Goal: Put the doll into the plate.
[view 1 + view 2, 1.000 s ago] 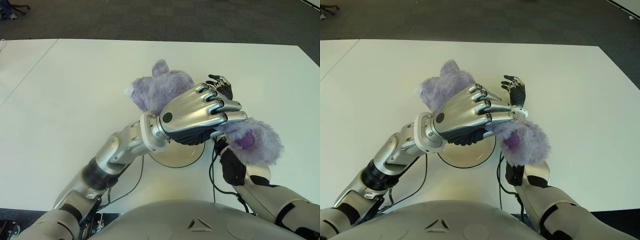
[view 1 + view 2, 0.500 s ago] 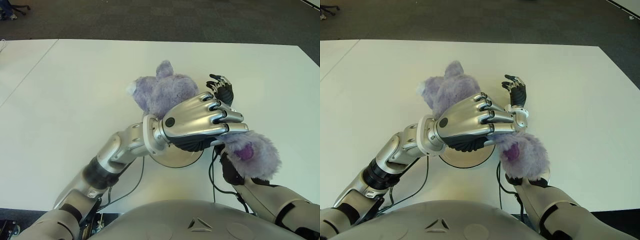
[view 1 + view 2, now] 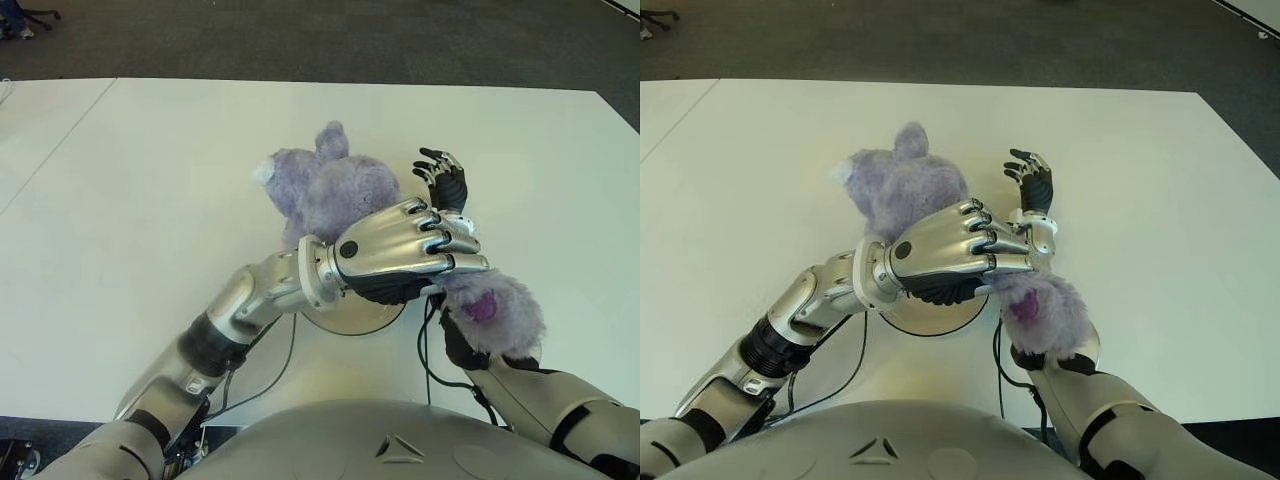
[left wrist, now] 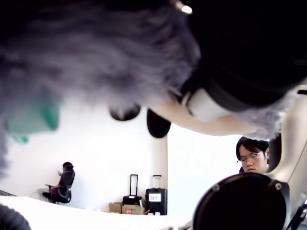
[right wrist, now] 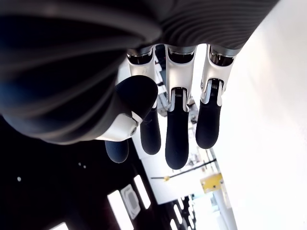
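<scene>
A: Eye views: your left hand (image 3: pixel 405 262) is clamped on the purple doll (image 3: pixel 335 190), holding it over the plate (image 3: pixel 345 312) on the white table (image 3: pixel 130 200).

B: Right hand (image 3: pixel 1032 185)?

A: Just beyond the doll, upright, fingers loose, holding nothing.

B: Wrist views?

A: Left: fur fills the upper left. Right: relaxed fingers (image 5: pixel 176 139), bare.
</scene>
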Robot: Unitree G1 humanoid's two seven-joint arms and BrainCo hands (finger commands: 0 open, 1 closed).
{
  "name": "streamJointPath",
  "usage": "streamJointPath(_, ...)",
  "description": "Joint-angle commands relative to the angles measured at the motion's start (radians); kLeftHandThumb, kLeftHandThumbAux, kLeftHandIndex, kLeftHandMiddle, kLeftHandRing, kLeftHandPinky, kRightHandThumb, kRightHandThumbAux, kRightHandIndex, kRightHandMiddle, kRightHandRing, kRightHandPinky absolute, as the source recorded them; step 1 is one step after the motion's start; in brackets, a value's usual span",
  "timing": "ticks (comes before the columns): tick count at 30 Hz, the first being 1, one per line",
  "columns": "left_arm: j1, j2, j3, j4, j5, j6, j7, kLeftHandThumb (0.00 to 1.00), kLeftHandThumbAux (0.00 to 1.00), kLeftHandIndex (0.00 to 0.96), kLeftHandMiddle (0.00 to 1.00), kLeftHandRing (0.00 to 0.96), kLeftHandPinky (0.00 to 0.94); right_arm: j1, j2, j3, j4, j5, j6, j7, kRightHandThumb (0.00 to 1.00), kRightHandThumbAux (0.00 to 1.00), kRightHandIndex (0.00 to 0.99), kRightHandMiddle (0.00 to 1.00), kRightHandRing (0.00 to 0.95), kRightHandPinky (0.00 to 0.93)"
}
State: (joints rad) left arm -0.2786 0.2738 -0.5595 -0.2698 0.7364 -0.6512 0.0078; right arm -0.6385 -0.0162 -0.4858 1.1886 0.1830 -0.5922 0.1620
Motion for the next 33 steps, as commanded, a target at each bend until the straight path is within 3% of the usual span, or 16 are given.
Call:
streamJointPath(1,0.032,-0.012,-0.014,0.067,-0.004,-0.027,0.011,0.714,0.701,0.439,0.801,0.807,0.823,0.237,0.069,-0.032,0.153,0.031,0.113,-0.032,1.0,0.691,0.432,0.328,0.446,0.398)
streamJointPath(10,0.024,-0.017,-0.022,0.096,0.038,-0.031,-0.011,0.716,0.702,0.438,0.799,0.806,0.828,0.24,0.072,-0.028,0.153,0.027,0.107,-0.036,1.0,0.692,0.432,0.333,0.445,0.398)
streamJointPath(19,0.022,-0.03,-0.078,0.201,-0.103,-0.022,-0.116,0.713,0.704,0.437,0.806,0.821,0.832,0.237,0.079,-0.038,0.151,0.04,0.112,-0.029,1.0,0.694,0.429,0.33,0.454,0.378)
streamJointPath(25,0.093,-0.011,-0.102,0.192,-0.112,-0.037,-0.117,0.719,0.703,0.436,0.792,0.821,0.841,0.236,0.079,-0.041,0.151,0.045,0.115,-0.019,1.0,0.695,0.427,0.317,0.451,0.374)
streamJointPath(33,0.127,-0.005,-0.128,0.18,-0.155,-0.033,-0.141,0.727,0.702,0.435,0.785,0.824,0.852,0.238,0.084,-0.035,0.148,0.043,0.115,-0.021,1.0,0.694,0.429,0.309,0.439,0.392)
